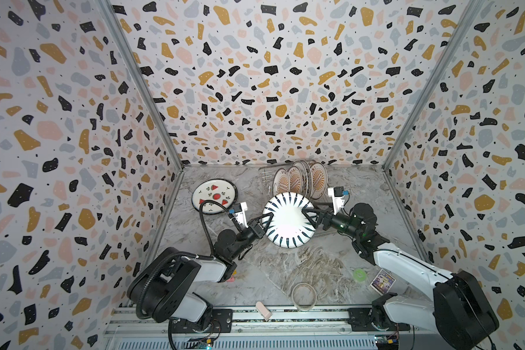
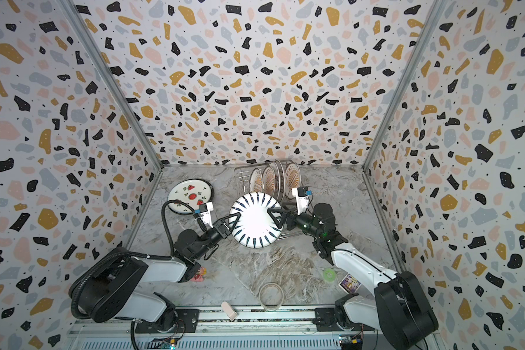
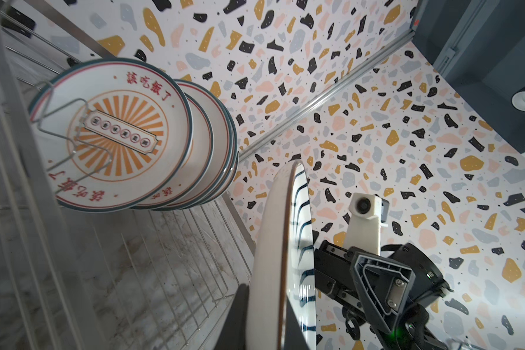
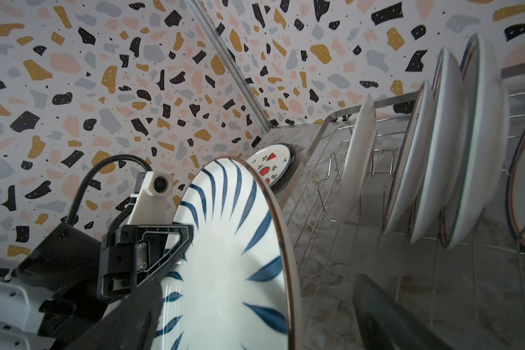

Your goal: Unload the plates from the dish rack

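Inspecting striped plate (image 1: 288,219): centre of a top view, held up over the lower-left part of the rack (image 1: 265,178). My left claw (image 1: 269,219) pinches its left rim; my right claw (image 1: 306,215) stands spread astride the right rim. Judged stiff, heavy, glazed-slick, breakable; take the rim only. White, dark radial stripes, brown edge. Sunburst plates (image 1: 297,180) stand racked.

The marbled surface (image 1: 255,272) bore the dish rack (image 1: 265,178) at the back, a watermelon plate (image 1: 214,197) flat nearby, a tape ring (image 1: 294,295) in front.
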